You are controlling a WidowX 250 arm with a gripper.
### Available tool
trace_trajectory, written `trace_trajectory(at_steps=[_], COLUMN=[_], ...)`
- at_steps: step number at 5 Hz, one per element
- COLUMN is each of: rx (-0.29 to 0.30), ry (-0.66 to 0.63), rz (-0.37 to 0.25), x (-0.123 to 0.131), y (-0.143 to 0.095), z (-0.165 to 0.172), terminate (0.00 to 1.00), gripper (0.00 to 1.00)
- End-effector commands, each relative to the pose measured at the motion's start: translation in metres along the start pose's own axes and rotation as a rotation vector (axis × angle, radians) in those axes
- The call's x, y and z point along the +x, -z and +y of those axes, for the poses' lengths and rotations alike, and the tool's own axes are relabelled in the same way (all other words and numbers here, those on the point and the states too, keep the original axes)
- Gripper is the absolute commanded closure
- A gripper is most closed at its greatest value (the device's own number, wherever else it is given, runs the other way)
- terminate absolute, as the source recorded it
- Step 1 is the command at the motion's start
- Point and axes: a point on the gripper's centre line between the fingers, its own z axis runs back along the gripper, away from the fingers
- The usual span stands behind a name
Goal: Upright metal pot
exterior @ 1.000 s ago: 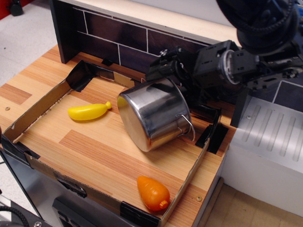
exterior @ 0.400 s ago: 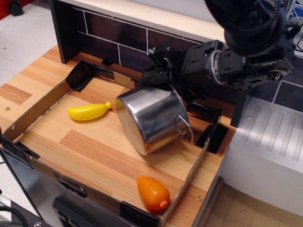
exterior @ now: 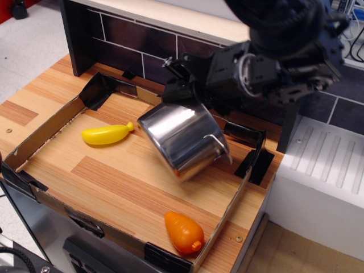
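Your robot arm (exterior: 267, 62) is matte black and blocky, with bulky rounded housings. You'll spot a grey-white ring at the wrist. Its fingers (exterior: 173, 71) are black too.

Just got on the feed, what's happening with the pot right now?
The gripper is at the upper rim of the metal pot, inside the cardboard tray on the wooden counter. The pot is tilted, not yet upright, its base turned toward the camera and down; its lower edge looks blurred. Whether the fingers are closed on the rim cannot be made out. A yellow toy vegetable lies left of the pot, and an orange carrot toy lies near the tray's front edge, both apart from it.
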Motion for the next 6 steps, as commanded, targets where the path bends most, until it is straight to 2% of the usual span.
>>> trace_trajectory(at_steps=[1,2,3,5,6], rx=[-0.236,-0.361,-0.413,-0.398,-0.4], ry=[-0.229,-0.252,-0.249,-0.228,-0.205], rz=[-0.145,-0.198,-0.207,-0.218,-0.184], x=[0.019,0.013,0.004,-0.009,-0.012], y=[-0.002,0.011,0.024,0.043,0.041], z=[0.024,0.026,0.025,0.025,0.025], terminate=[0.0,0.0,0.0,0.0,0.0], gripper=[1.0,1.0,1.0,1.0,1.0])
